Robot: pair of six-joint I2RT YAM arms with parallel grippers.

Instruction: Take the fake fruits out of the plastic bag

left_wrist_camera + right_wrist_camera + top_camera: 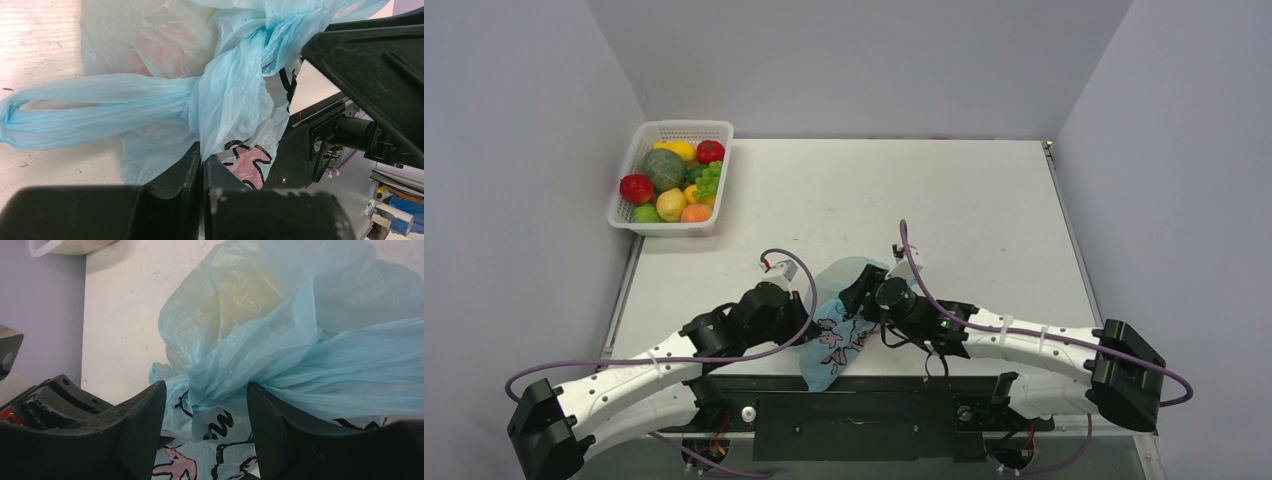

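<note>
look for the plastic bag (836,335) at the near edge of the table (964,200), right between the two arms and well apart from the white basket (686,125) in the far left corner. note the left gripper (201,157) pressed together, seemingly with a fold of the blue film nipped in it just below the bunched handles. note the right gripper (206,410) standing apart, straddling the twisted neck of the bag without clamping it. expect thin, crinkly, slippery film, almost weightless, apt to slide through a loose pinch or tear under a hard pull. count on no stiffness; expect to drag the whole sack when lifting one corner. make out the fake fruits (235,295) only as a yellowish glow through the film in the right wrist view and a pinkish one in the left wrist view; cannot tell number or kind. treat these as light, hard, glossy and round, so prone to roll or squirt out of a fingertip grip. take the bag by bunched material near the handles, not by a single layer, pin one side and draw the other away to open the mouth; then grasp each fruit across its widest part, through the opening.
</note>
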